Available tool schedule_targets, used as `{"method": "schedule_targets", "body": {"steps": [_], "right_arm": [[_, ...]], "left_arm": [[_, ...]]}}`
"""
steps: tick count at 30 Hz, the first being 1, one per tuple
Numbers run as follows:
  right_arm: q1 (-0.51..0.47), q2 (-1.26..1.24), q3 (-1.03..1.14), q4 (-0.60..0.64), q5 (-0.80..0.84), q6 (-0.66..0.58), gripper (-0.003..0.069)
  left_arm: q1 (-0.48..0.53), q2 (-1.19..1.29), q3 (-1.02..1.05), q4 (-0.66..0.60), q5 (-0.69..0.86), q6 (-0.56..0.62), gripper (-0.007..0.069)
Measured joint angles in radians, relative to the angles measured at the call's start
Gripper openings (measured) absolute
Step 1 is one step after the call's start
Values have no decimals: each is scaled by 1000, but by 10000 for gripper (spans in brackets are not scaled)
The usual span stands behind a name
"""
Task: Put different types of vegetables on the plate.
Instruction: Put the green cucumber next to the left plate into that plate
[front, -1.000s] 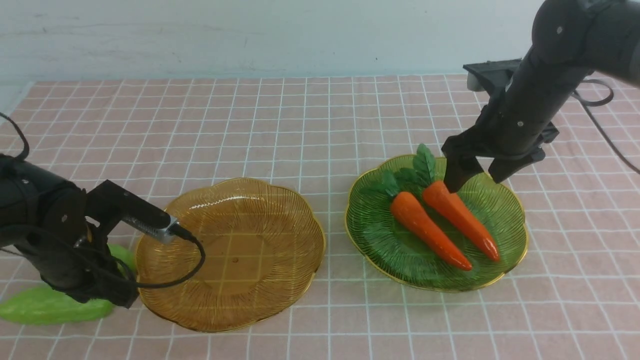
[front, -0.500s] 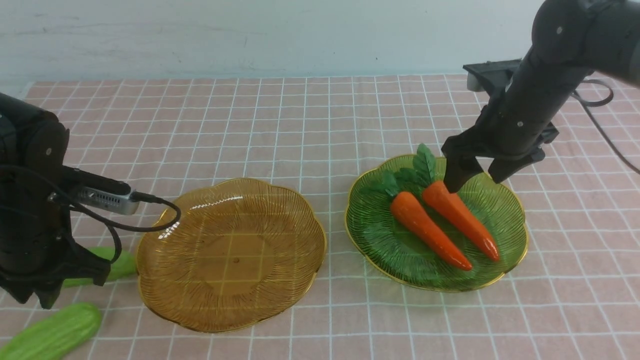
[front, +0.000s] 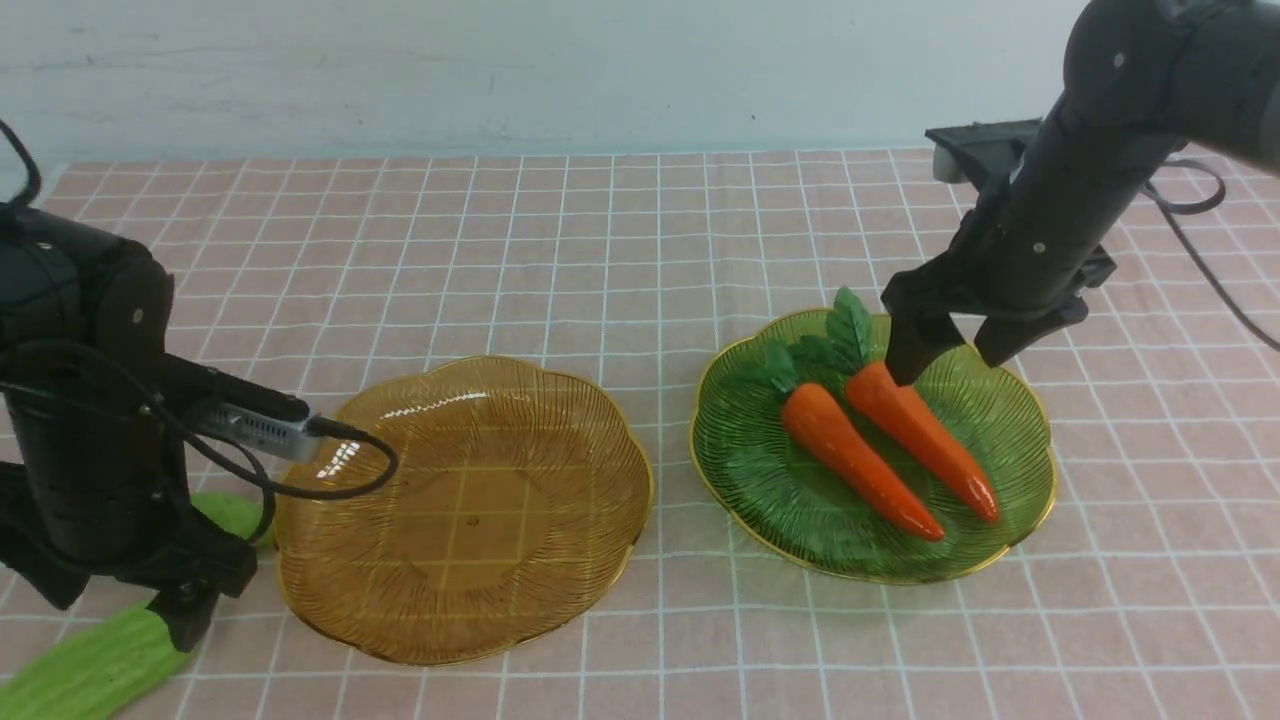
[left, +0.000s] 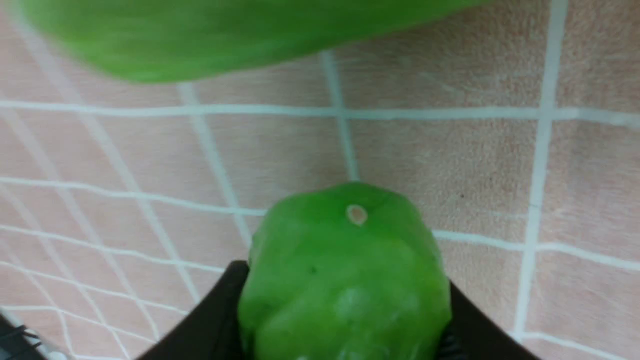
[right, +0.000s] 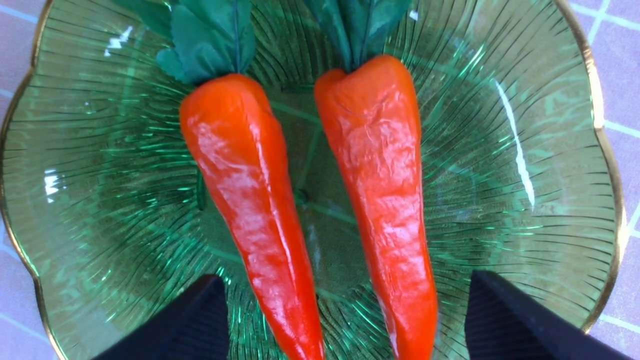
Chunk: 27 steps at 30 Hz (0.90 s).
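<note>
L gripper (left: 342, 280) clamped on end of near cucumber (front: 90, 665) on surface (front: 640, 250) by amber plate (front: 460, 620), 2nd cucumber (front: 235, 510) just behind; R gripper (front: 952, 365) wide apart, empty, over carrots (front: 860, 460) on green plate (front: 1020, 440).

- Table (front: 640, 220), covered in pink checked cloth.
- Amber plate (front: 480, 520) left of centre; green plate (front: 760, 470) to its right, apart.
- 2 at far left: near cucumber (front: 90, 665), far cucumber (front: 235, 512) beside amber rim.
- Black device (front: 975, 145) far right.
</note>
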Motion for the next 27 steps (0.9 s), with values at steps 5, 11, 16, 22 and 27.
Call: {"method": "schedule_targets", "body": {"steps": [5,11,16,22,27], "right_arm": [[0,-6,0,0,0,0,568],[0,-78,18,13,0,-7,468],[0,-231,119,20,0,-12,287],[0,-434,327,22,6,-19,55],[0,-536,452,9,14,-35,-4]], "left_arm": [[0,-98,-109,-60,18,-1,300],[0,-220,-246,-336,23,-7,300],[-7,-210,-255,-537,-51,-7,304],[-63,-93,-255,-686,-177,-4,384],[-88,-39,-255,-728,-222,20,487]]}}
